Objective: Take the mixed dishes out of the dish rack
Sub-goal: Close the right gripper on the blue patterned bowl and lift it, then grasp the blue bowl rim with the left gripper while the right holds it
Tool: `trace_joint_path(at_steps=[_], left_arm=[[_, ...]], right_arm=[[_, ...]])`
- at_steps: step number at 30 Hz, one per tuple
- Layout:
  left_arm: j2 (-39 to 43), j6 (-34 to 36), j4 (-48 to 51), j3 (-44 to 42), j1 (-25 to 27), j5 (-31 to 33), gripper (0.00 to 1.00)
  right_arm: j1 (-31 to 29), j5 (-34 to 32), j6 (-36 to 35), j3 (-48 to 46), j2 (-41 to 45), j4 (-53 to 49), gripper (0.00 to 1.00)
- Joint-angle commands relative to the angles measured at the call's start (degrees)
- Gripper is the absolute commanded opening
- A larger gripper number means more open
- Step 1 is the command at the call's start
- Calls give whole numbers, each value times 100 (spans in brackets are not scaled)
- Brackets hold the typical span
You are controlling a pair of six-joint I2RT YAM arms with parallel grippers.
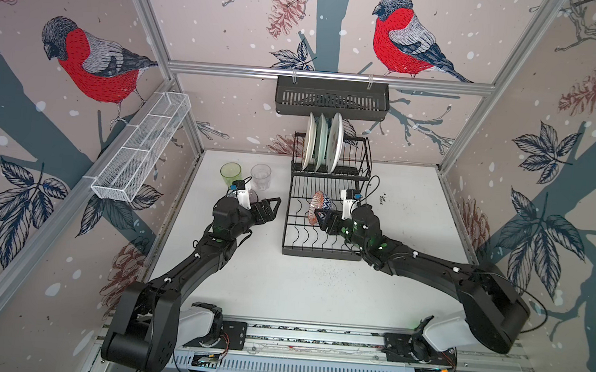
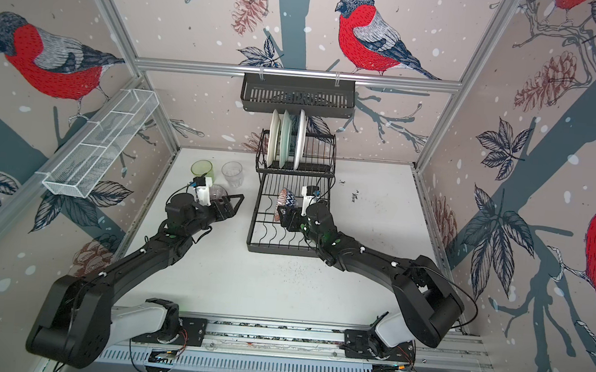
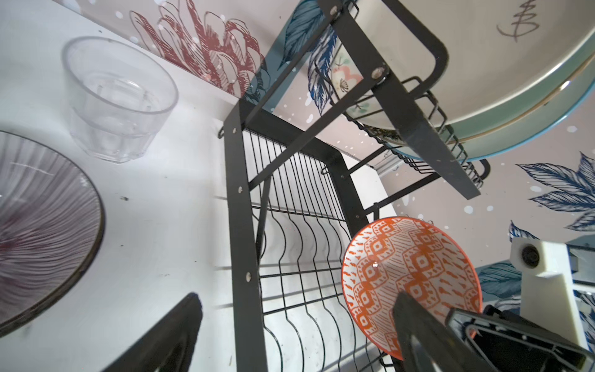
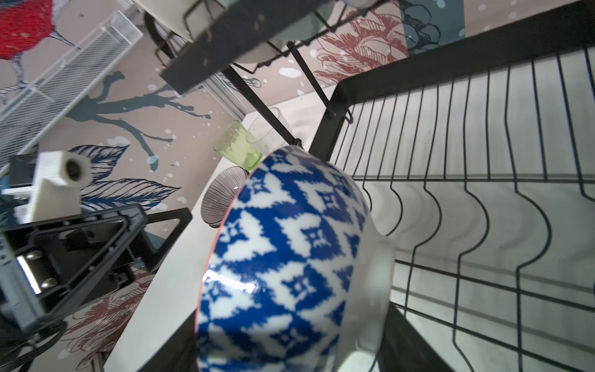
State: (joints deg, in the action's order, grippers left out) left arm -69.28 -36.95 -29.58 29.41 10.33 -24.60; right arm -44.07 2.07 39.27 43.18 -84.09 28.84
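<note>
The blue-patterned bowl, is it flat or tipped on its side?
Tipped on its side: the blue-and-white patterned bowl stands on edge over the black wire rack.

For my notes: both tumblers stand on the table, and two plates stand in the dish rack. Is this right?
No: three plates stand in the dish rack, as both top views show. The green tumbler and clear tumbler do stand on the table.

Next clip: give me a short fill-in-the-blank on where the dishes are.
____ plates stand upright in the dish rack.
The green tumbler and clear tumbler stand on the ____.
The bowl over the rack's lower grid is blue outside, ____ inside.
Missing: three; table; orange.
</note>
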Motion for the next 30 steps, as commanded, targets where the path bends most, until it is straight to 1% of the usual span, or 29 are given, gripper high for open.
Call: trace_joint_path(at_steps=[1,4,5,8,11,14,15,21,28,30], left_arm=[[-233,-320,-946,-41,-4,-765,89],[-407,-502,-1241,-67,21,-943,84],[-424,-532,-1270,-68,51,-924,82],[-412,-541,-1315,-76,185,-852,80],[-381,-578,-1475,-75,410,-852,77],[-398,-529,-1419,16,663,-785,75],[-419,-511,-1370,55,736,-762,73],[-395,-413,-1174,112,879,-580,64],[-487,-414,-1172,173,979,-619,61],[-562,-412,-1166,204,1004,-629,57]], right_arm=[[14,524,178,-131,185,985,54],[13,779,219,-195,218,1243,55],[13,849,248,-212,210,1330,55],[14,951,241,-253,208,1482,55],[9,1013,183,-224,213,1453,55],[4,1126,152,-222,251,1500,55],[4,1153,152,-222,261,1516,55],[-68,1174,161,-214,330,1553,56],[-219,1081,147,-198,385,1598,56],[-256,1076,144,-162,366,1594,56]])
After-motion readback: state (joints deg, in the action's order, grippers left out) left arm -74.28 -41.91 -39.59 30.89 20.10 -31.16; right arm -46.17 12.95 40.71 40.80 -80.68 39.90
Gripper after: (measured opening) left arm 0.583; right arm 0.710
